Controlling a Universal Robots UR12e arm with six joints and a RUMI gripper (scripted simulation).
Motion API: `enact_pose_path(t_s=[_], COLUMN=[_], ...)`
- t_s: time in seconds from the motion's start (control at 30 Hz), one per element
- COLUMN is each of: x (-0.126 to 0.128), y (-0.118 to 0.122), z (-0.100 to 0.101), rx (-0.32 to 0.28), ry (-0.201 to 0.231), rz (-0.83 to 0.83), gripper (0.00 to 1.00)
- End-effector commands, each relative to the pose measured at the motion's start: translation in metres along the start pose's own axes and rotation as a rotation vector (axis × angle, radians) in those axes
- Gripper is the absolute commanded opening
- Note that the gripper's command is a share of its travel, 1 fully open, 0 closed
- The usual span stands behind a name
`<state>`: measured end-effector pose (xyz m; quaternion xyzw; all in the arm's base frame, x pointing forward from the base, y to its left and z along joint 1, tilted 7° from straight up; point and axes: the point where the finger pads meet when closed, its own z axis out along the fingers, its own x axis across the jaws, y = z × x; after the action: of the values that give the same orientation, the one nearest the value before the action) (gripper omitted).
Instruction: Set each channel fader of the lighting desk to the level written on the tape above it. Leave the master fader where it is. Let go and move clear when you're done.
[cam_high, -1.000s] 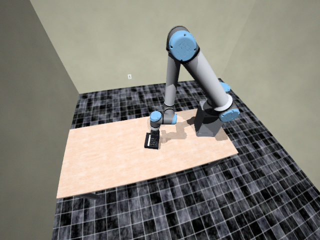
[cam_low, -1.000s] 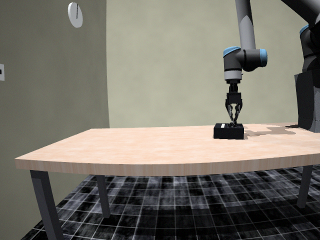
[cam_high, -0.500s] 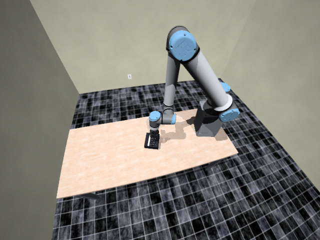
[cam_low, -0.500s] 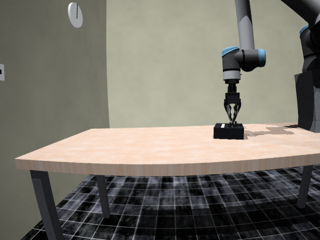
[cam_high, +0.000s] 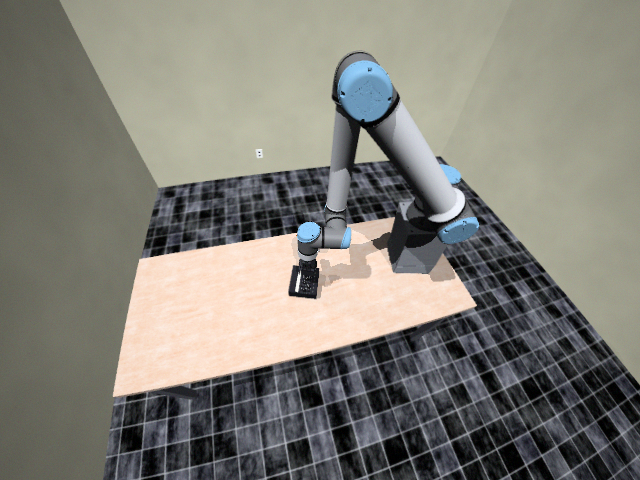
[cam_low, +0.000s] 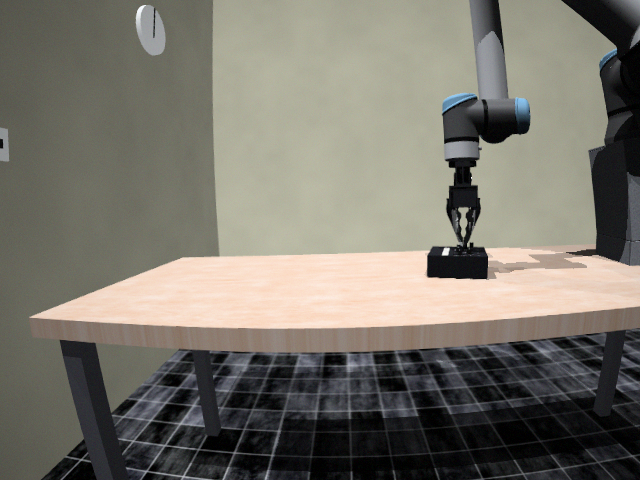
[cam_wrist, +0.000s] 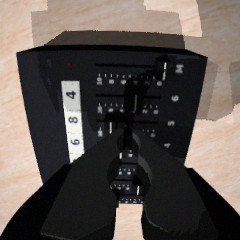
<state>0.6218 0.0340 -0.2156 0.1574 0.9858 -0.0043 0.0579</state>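
Observation:
The lighting desk is a small black box on the table. A white tape strip along one side reads 4, 8, 6; its lower end is hidden by my fingers. The master fader knob sits near the M mark at the end of the top slot. A channel fader knob stands in the row below it. My gripper is shut, tips down on the desk's top among the middle fader rows. The nearer rows are hidden under the fingers.
The arm's grey base block stands on the table's far right corner. The desk lies near the table's middle, toward the base.

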Motion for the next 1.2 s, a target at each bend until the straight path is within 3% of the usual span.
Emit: enact_pose_path(t_s=[0.0,1.17], x=[-0.0009,0.0024], y=[0.0001,0.0001], z=[-0.0004,-0.0004], rx=[0.0,0.0], ry=[-0.001,-0.001], rz=[0.0,0.0], gripper=[0.0,0.0])
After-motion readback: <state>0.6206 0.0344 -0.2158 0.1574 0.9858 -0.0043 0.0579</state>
